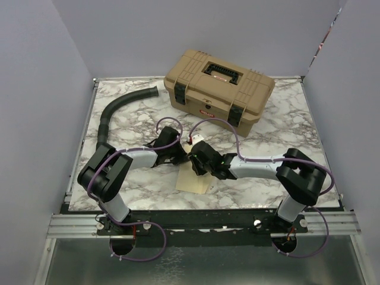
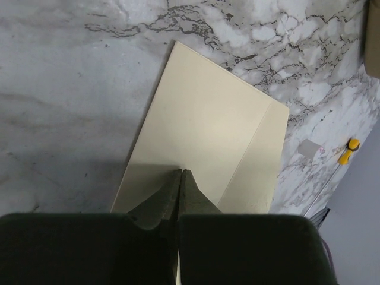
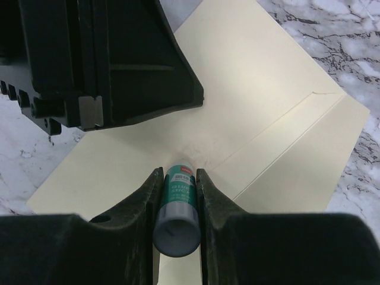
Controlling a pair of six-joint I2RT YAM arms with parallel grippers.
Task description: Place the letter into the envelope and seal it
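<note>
Pale yellow paper envelope (image 2: 205,119) lies flat on the marble worktop (image 2: 59,89). Left claw (image 2: 180,175) is clenched empty over its far half. Right claw (image 3: 178,173) grasps a green-labelled glue stick (image 3: 177,205), tip on the envelope beside the flap crease.

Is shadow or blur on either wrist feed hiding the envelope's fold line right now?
Left wrist: the left tool casts a grey shadow on the envelope nearest it, fold line sharp. Right wrist: the glue stick in the right tool blurs at its near end, fold crisp. Top external: even light, no glare, arms cover most of the envelope.
</note>
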